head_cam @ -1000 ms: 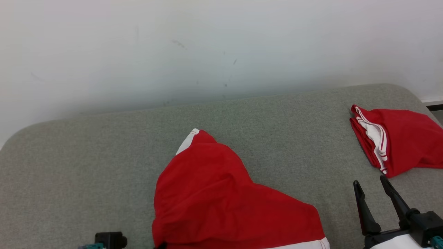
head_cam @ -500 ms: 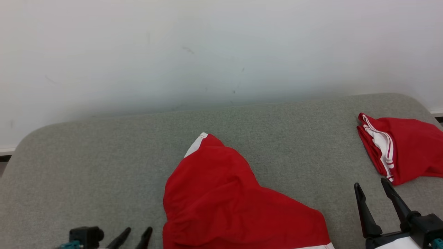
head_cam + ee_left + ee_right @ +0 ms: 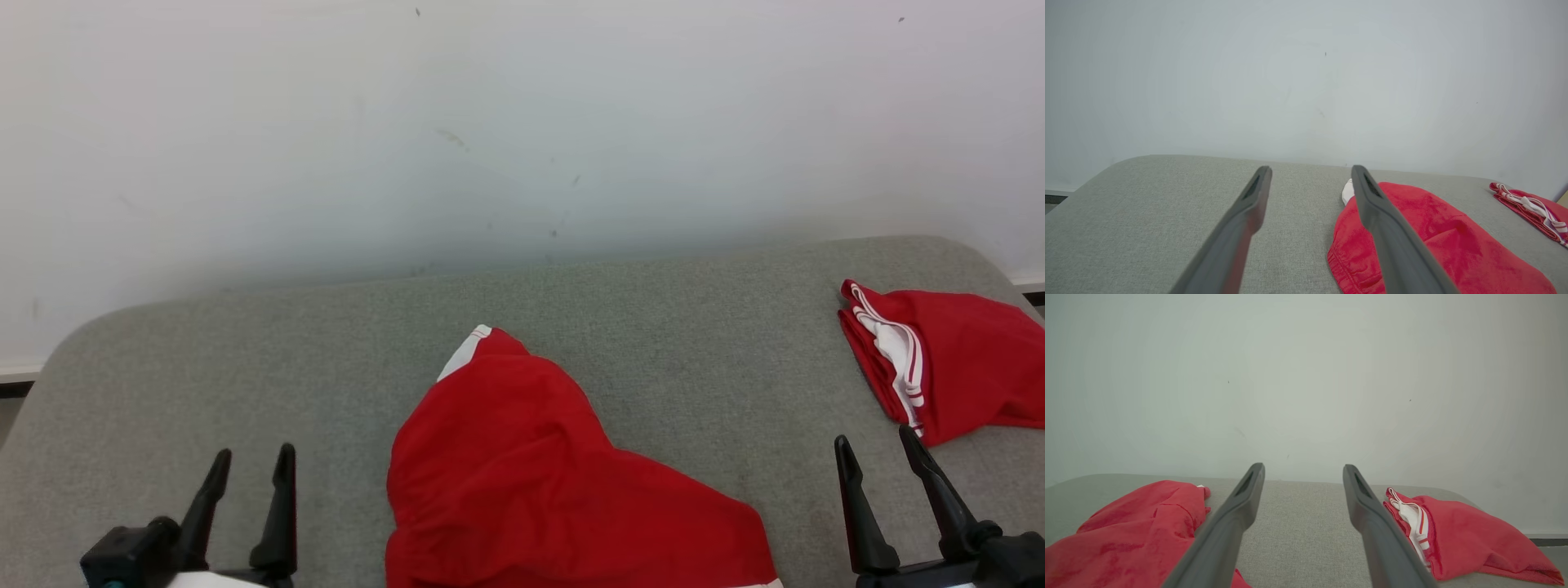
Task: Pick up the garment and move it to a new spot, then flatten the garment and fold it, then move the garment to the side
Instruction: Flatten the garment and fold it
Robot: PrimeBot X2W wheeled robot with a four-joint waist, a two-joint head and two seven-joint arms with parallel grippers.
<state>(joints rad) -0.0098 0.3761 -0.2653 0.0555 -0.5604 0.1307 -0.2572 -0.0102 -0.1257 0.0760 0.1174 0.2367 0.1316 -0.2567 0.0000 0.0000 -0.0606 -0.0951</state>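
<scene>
The garment [image 3: 555, 482], red with a white-trimmed corner pointing at the far edge, lies rumpled on the near middle of the grey desk [image 3: 245, 359], held by nothing. At the desk's near left, the left gripper [image 3: 254, 451] has just changed. A second ago its fingers were pressed together low at the cloth's near-left hem; now they stand spread and lifted, just beside the cloth and clear of it. I read that as a release: the garment has been set down in its new spot, and flattening comes next, since the cloth is humped and creased. At the desk's near right, the right gripper [image 3: 874, 436] waits as before, fingers spread and empty. A second red piece [image 3: 955, 367], folded, lies at the desk's far right edge.
</scene>
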